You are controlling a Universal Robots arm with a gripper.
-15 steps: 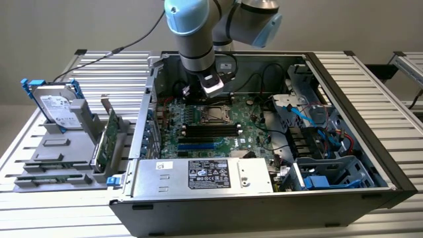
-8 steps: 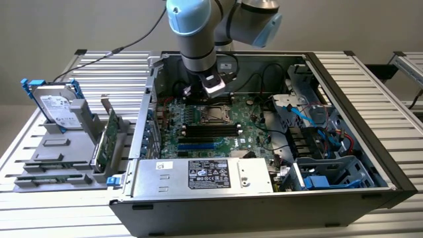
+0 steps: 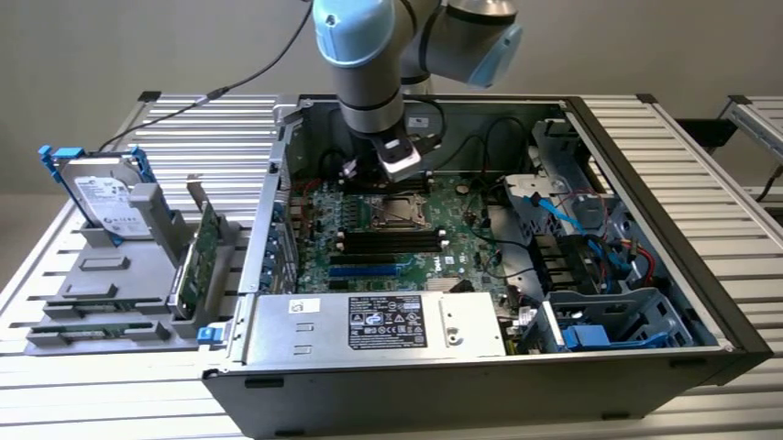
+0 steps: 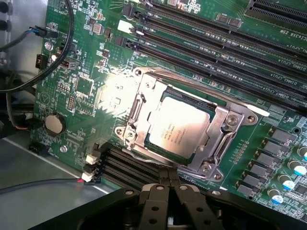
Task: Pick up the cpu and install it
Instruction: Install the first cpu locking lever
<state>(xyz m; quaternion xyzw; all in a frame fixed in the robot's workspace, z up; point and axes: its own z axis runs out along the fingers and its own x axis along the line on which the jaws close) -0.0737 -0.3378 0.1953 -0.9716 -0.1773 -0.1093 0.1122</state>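
the gripper [image 4: 169, 175], fingers pressed together with nothing between them, hangs over the motherboard [image 4: 81, 84] just beside the cpu [image 4: 177, 129] lying in its socket [image 4: 229, 125].

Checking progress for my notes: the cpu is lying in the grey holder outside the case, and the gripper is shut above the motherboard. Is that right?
Not quite. The cpu sits in the socket on the motherboard inside the case, as the wrist view shows. The gripper is shut above the motherboard, as you said.

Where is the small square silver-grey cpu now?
Exterior view's middle: the cpu sits in its metal socket frame on the green motherboard, beside black memory slots.
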